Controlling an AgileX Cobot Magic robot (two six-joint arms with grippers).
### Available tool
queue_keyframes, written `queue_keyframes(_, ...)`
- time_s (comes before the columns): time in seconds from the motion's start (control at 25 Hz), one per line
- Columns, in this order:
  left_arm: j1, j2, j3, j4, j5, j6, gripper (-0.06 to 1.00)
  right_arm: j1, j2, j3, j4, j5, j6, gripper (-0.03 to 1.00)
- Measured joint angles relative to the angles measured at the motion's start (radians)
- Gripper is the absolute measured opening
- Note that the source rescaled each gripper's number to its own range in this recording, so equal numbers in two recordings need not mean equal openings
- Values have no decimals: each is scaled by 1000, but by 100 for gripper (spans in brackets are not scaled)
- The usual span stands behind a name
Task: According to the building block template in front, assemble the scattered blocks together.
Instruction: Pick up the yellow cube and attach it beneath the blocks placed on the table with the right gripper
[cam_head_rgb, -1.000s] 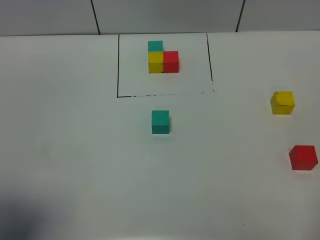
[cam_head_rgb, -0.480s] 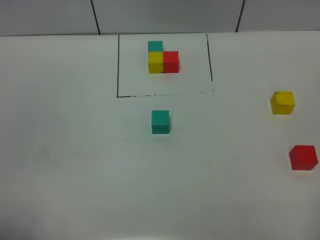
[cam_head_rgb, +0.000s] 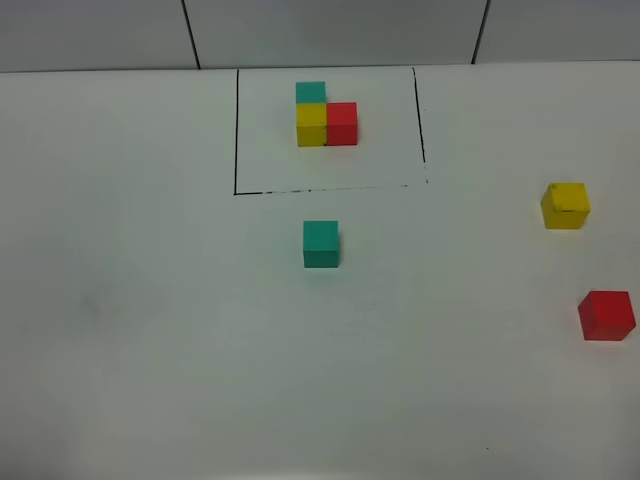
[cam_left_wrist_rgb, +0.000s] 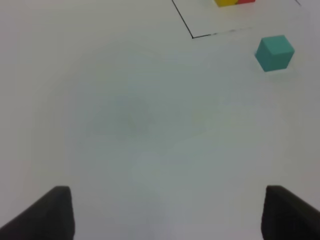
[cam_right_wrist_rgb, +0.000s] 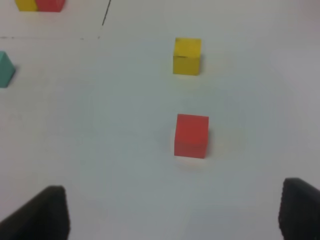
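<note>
Template (cam_head_rgb: 325, 120): teal-yellow-red L, black-framed, far ahead of left gripper (cam_left_wrist_rgb: 170, 215). Teal cube (cam_left_wrist_rgb: 274, 53) nearer it, upright. Red cube (cam_right_wrist_rgb: 191, 136), then yellow cube (cam_right_wrist_rgb: 187, 56), ahead of right gripper (cam_right_wrist_rgb: 172, 215).

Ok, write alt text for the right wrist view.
A red cube sits on a white table ahead of the open right end effector, with a yellow cube farther on, apart from it. A teal cube and part of the outlined template show at the frame's edge.

I see the table (cam_head_rgb: 140, 340) as white, smooth and matt. The teal cube (cam_head_rgb: 321, 244), yellow cube (cam_head_rgb: 565, 205) and red cube (cam_head_rgb: 606, 315) have smooth, matt faces; their material I cannot tell.
</note>
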Motion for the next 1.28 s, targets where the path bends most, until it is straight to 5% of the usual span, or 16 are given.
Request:
queue_keyframes(0.84, 0, 0, 27, 0, -48, 0, 82, 0, 0, 0, 0, 0, 0, 79)
queue_keyframes(1.28, 135, 0, 27, 0, -48, 0, 82, 0, 0, 0, 0, 0, 1, 79)
